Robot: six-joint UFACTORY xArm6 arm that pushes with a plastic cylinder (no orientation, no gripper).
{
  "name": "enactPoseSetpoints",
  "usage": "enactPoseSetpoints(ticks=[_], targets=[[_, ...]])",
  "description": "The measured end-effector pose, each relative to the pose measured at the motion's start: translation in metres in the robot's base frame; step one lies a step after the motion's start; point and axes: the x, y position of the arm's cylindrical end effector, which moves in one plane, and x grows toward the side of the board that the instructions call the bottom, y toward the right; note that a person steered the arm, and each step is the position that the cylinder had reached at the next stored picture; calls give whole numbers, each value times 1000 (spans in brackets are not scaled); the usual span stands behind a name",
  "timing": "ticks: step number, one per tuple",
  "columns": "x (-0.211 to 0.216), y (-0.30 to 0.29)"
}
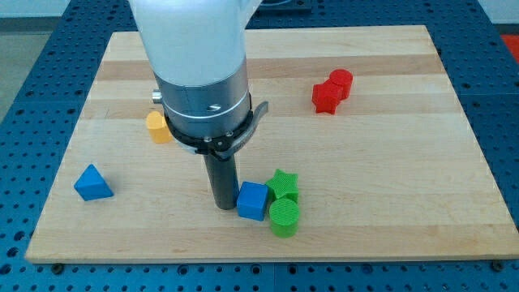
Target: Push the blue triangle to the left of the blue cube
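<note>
My tip (225, 206) touches the blue cube (252, 200) at its 9 o'clock; no jaws on this tool. Green star (283, 184) and green cylinder (285, 217) crowd the cube's 3 o'clock. Blue triangle (92, 183) far at 9.

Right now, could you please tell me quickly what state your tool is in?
No gripper fitted: only a rod, holding nothing.
My tip rests on the board, against the view's left side of the blue cube, far right of the blue triangle.

A pale wooden bench (365, 162) of lengthwise planks fills most of the view, its grain running left to right; beneath and around it lies a blue perforated surface (32, 97) with a regular grid of small holes, showing on every side; the light is even and soft, with faint shadows.
</note>
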Motion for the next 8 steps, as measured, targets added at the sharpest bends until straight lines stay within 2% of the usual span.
enactPoseSetpoints(ticks=[2, 4, 5, 8], targets=[[38, -57], [40, -154], [32, -177], [-36, -219]])
